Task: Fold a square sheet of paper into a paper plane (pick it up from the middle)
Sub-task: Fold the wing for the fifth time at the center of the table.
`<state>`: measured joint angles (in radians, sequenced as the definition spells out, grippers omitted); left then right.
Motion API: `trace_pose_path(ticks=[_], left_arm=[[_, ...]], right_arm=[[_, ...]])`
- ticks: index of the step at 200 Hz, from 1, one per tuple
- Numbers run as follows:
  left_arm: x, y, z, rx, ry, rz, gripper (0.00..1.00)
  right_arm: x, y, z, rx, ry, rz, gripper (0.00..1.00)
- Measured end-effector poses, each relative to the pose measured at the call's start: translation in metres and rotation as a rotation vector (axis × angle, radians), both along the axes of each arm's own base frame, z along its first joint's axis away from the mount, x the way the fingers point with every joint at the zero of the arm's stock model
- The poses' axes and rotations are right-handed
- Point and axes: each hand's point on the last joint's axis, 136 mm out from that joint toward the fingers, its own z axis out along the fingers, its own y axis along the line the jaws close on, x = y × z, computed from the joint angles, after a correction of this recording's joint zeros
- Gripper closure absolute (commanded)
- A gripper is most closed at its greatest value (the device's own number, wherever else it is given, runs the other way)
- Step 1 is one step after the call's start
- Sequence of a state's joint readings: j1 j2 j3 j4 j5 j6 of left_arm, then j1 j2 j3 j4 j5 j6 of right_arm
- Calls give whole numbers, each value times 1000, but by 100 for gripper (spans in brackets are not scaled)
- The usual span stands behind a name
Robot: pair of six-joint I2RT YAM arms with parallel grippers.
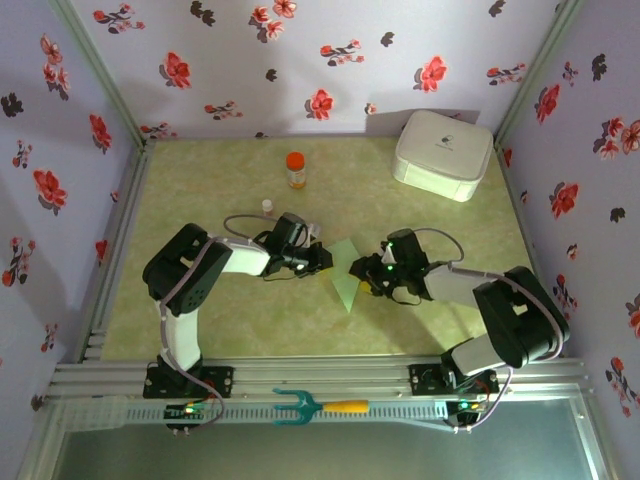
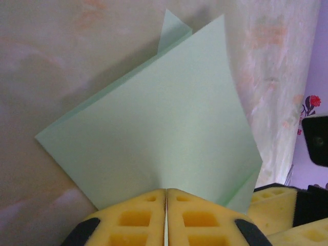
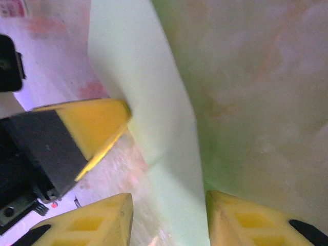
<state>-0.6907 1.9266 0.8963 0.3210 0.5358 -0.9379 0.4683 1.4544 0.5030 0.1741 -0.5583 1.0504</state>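
Observation:
The square sheet of paper point(image 1: 346, 274) is pale mint green and folded, held up on edge between the two grippers at mid-table. My left gripper point(image 1: 322, 258) is shut on its left edge. In the left wrist view the yellow pads point(image 2: 148, 215) meet on the sheet point(image 2: 154, 123), which fans upward with a folded flap behind it. My right gripper point(image 1: 363, 270) stands at the sheet's right side. In the right wrist view, the right gripper point(image 3: 169, 218) is open and a strip of the paper point(image 3: 164, 128) runs between its jaws, close to the right one. The left gripper's fingers point(image 3: 95, 120) show there too.
A white rounded box point(image 1: 443, 152) stands at the back right. An orange-capped bottle point(image 1: 295, 169) and a small white object point(image 1: 267, 206) stand behind the left arm. A teal fork-shaped tool with a yellow handle point(image 1: 318, 406) lies on the front rail. Flowered walls enclose the table.

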Motion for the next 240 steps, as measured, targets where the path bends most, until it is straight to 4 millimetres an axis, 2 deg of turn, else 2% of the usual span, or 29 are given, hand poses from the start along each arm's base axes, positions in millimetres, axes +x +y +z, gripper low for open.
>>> trace_pose_path(ticks=[57,113,152,190,218,240], left_arm=[[0,0,0,0,0,0,90],[0,0,0,0,1,0,90],[0,0,0,1,1,0,90],[0,0,0,1,1,0,90],[0,0,4,-3,0,2,81],[2,-1,16,-24,-12,11,72]], right_arm=[[11,-3,8,7,-75,34,53],[32,2,16,13,-152,114,59],[45,9,21,-4,-201,190,67],[46,7,10,-35,-181,228,79],[43,5,7,-46,-167,237,91],[44,2,5,-56,-149,203,94]])
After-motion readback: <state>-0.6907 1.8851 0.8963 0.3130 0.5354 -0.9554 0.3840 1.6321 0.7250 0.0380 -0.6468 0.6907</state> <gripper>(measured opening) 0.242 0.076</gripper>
